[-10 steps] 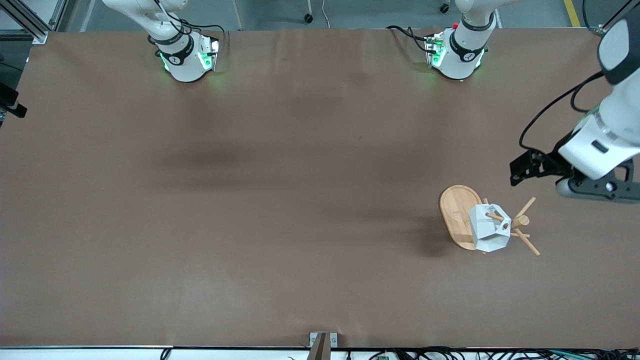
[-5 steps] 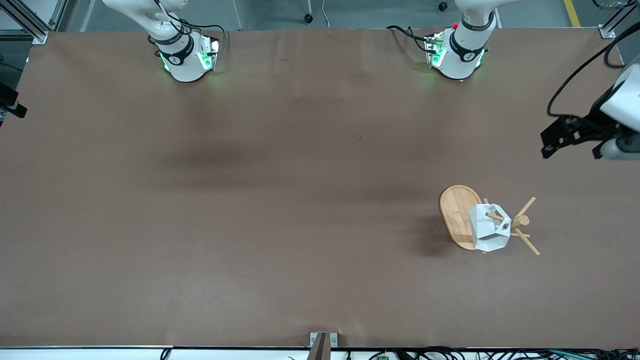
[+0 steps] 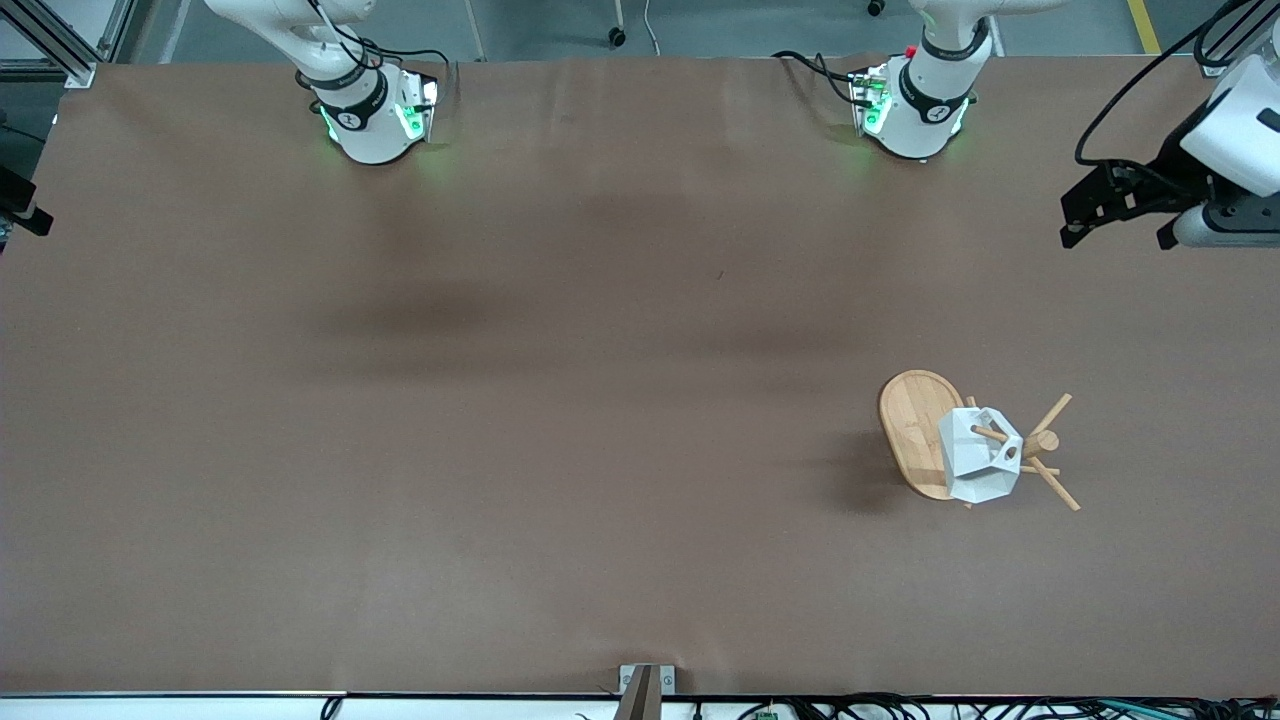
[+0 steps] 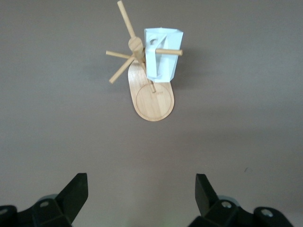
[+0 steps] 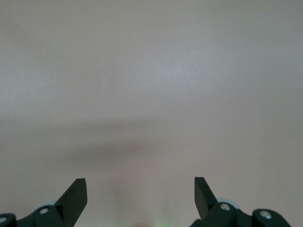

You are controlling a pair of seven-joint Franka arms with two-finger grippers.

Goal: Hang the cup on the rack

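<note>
My table (image 3: 560, 420), brown covering, two arm bases (image 3: 372, 120) at its top edge, bamboo rack (image 3: 915, 430) standing toward the left arm's end, nearer my camera.

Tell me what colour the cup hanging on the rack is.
White, a plain faceted cup on the light bamboo rack; the left wrist view shows it best.

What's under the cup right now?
The cup hangs on a peg of the rack, clear of the table. Below it lies the rack's oval base, part of which the cup hides.
</note>
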